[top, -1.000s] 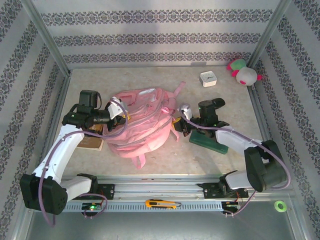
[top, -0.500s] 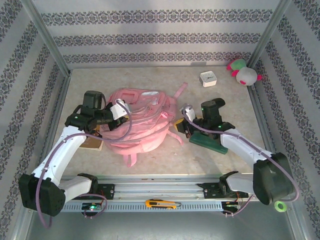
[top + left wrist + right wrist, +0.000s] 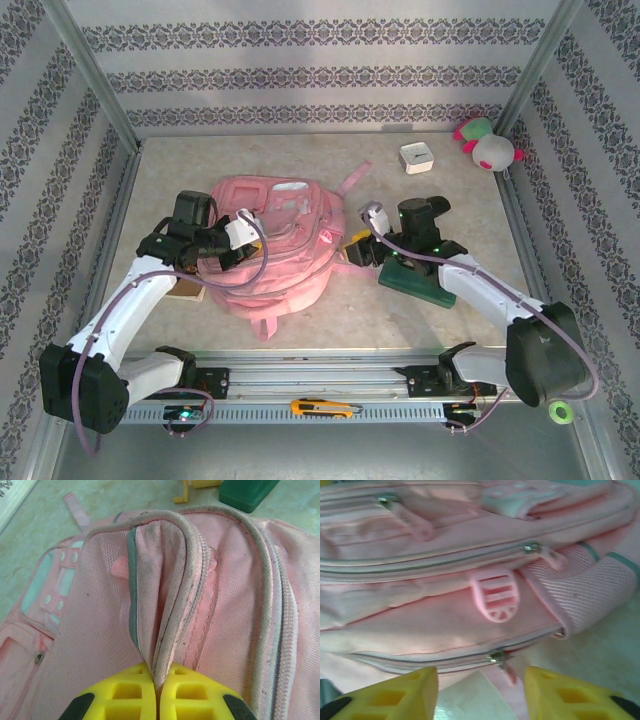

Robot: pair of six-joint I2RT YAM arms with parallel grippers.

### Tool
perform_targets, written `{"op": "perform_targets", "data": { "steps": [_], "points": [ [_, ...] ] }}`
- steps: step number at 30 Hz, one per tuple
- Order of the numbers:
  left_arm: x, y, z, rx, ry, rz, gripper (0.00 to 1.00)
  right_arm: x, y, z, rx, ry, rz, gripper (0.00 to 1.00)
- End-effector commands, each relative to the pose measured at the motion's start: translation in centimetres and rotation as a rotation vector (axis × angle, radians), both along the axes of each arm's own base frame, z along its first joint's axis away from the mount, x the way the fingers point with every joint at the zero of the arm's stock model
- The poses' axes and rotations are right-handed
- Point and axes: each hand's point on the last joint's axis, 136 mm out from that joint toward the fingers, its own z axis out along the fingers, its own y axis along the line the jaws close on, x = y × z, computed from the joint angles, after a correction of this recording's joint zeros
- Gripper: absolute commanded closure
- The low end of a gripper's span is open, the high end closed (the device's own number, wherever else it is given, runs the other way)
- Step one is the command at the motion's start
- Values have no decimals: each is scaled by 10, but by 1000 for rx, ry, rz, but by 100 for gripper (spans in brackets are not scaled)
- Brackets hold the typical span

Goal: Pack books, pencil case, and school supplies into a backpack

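Backpack sits flatter, shifted slightly left versus a second ago; right claw, then closed, now has jaws apart. Left claw clamped tight on raised fold of pink fabric beside zip (left wrist view: yellow fingers meet, fold pinched between). Backpack mid-table between both arms, white patches up. Right claw just beside backpack's right edge, jaws well apart, holding nothing; fingers face zip pulls and pink buckle. Green case lies on table under right arm.
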Motion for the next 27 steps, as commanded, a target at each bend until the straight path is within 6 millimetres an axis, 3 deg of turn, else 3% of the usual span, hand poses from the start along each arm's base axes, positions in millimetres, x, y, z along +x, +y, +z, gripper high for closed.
{"op": "perform_targets", "data": {
  "steps": [1,5,9,14,17,19,21,24,27],
  "points": [
    [-3,-16,40,-94,-136,-101,100,8,-5,-17,9,41,-25,43],
    [-3,-15,48,-106,-127,-119,100,7,12,-20,37,51,74,39],
    [-2,-12,56,-115,-121,-127,100,10,19,-37,8,61,91,41],
    [-1,-12,58,-117,-129,-129,100,13,25,-38,16,20,145,44],
    [-1,-12,59,-121,-127,-127,100,11,30,-40,30,15,185,54],
    [-1,-12,59,-122,-126,-126,100,7,32,-38,48,16,215,66],
    [1,-11,58,-122,-127,-114,100,3,33,-35,67,18,230,84],
    [10,-7,55,-106,-136,-66,100,-4,32,-25,99,9,234,100],
    [21,-1,52,-88,-148,0,100,-8,30,-14,129,9,225,100]
  ]
}}
